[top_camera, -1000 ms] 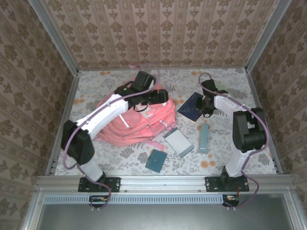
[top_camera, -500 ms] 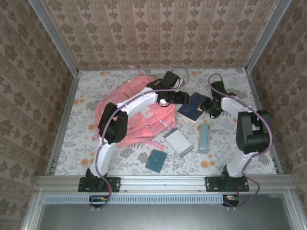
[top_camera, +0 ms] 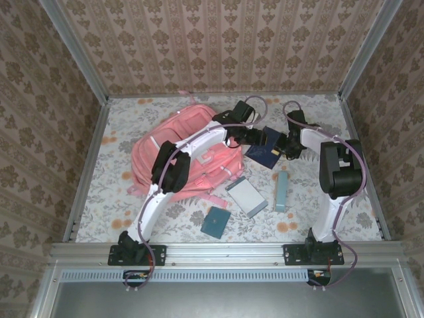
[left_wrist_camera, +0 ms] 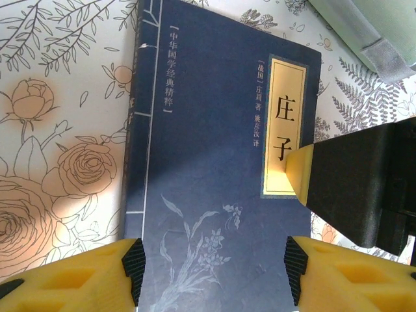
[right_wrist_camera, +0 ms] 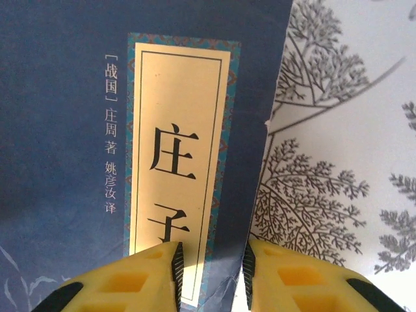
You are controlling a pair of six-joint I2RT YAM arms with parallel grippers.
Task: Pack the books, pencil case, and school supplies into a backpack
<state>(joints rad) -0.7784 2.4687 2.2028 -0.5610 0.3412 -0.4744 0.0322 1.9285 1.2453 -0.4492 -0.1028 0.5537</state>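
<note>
The left claw (left_wrist_camera: 211, 268), jaws apart, is coming over from the backpack (top_camera: 149, 159) to the navy book (left_wrist_camera: 195, 162) lying on the surface (top_camera: 258, 225). The right claw (right_wrist_camera: 211, 266) is straddling its edge, jaws narrow, grip uncertain. A shared lift seems to be starting.

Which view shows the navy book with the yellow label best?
Left wrist: the navy book shows most of its cover, text readable. Right wrist gives a close-up of its label and one edge; top external shows it small and partly covered.

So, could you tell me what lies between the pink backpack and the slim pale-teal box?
The thin grey-white book lies between them, in the top view.
</note>
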